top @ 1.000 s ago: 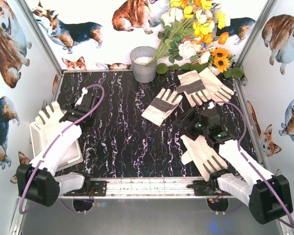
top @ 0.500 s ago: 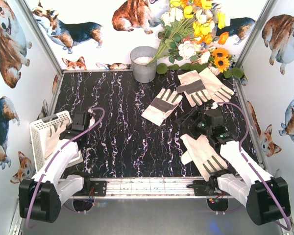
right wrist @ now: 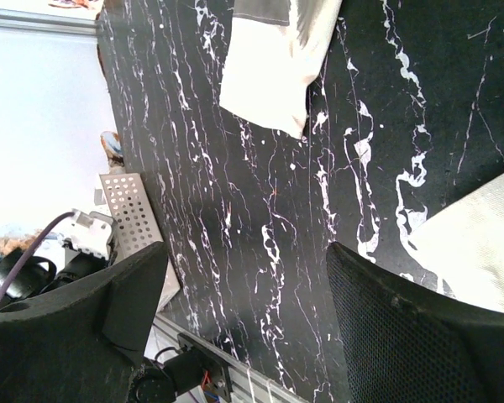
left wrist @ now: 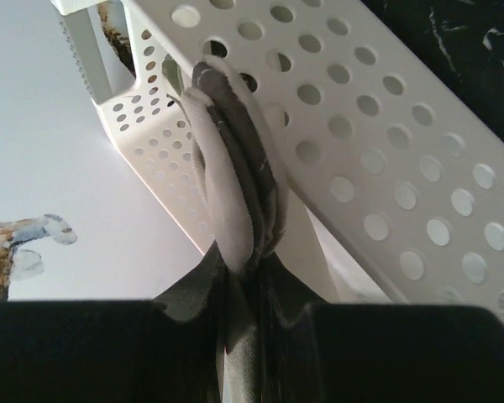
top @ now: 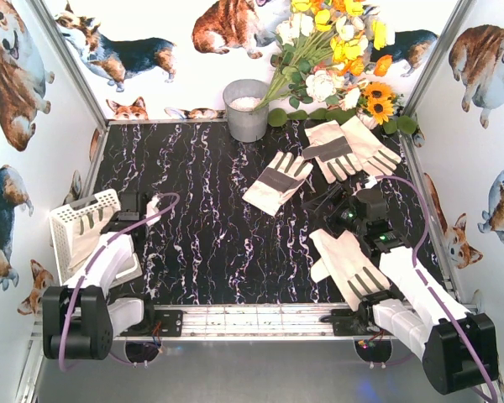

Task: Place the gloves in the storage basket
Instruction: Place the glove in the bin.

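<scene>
The white perforated storage basket [top: 67,220] stands upright at the table's left edge. My left gripper [top: 119,220] is at its opening, shut on a cream-white glove [top: 90,227] that hangs into the basket. In the left wrist view the folded glove [left wrist: 231,185] runs from my jaws [left wrist: 248,269] against the basket wall [left wrist: 386,151]. My right gripper [top: 321,206] is open and empty above the table, right of centre. One glove [top: 277,180] lies beyond it, two overlapping gloves [top: 349,147] lie at the back right, and one glove [top: 349,264] lies beside the right arm.
A grey metal bucket [top: 247,109] and a bouquet of flowers [top: 340,59] stand at the back. In the right wrist view, between the open fingers [right wrist: 245,260], I see dark marble tabletop, a glove's cuff [right wrist: 273,59] at the top and the basket [right wrist: 130,214] far left.
My left arm has brought the glove down from above the basket into it and drawn back toward the near edge. The basket has hardly moved. The right gripper has barely moved.
</scene>
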You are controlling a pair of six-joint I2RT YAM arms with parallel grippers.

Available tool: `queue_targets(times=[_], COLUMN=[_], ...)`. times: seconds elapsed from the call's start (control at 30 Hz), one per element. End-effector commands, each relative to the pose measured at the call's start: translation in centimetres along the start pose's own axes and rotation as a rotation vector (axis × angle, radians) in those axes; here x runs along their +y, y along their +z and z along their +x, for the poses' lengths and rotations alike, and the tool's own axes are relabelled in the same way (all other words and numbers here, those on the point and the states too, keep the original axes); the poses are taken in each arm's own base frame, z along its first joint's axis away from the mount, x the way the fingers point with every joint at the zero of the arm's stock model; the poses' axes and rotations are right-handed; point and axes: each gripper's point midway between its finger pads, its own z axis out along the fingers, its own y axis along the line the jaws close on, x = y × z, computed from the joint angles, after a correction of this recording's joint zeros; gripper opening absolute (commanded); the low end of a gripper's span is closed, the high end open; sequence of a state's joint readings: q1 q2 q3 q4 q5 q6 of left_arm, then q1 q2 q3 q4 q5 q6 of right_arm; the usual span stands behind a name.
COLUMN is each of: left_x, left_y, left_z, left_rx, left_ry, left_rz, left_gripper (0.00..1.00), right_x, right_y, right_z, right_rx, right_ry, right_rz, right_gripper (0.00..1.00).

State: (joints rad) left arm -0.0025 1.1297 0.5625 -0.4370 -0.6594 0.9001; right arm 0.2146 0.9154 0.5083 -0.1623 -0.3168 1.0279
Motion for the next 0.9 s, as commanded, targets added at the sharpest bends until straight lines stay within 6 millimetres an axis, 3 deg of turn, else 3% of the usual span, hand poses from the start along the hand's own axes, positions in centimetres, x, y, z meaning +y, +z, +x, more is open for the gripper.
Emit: queue_targets(times=[0.0, 0.17, 0.37, 0.67, 0.87], left_x=[0.5, -0.7, -1.3, -2.7, -4.1], left_y=[0.8, 1.8, 2.0, 0.5, -1.0], left_z=[0.5, 2.0, 1.4, -0.2, -1.4], left_rx=[-0.026, -0.042, -0.086, -0.215, -0.282], left_ry=[0.017, 0.054, 0.030, -0.086, -0.068], left_rz=[0.020, 0.063, 0.096, 0.160, 0.212], left_gripper=[0.00, 0.00, 0.00, 0.00, 0.00], right_x=[2.0, 2.2, 2.1, 2.7, 2.3], right_y=[-0.4, -0.3, -0.2, -0.1, 0.0], right_z=[-1.0, -1.2, -1.1, -1.5, -1.3], right_rx=[-0.045, -0.052, -0.048, -0.061, -0.049], right_ry=[-0.022, -0.022, -0.013, -0.004, -0.006], right_rz=[-0.079, -0.087, -0.088, -0.106, -0.093], right_gripper=[0.78, 0.78, 0.78, 0.78, 0.78])
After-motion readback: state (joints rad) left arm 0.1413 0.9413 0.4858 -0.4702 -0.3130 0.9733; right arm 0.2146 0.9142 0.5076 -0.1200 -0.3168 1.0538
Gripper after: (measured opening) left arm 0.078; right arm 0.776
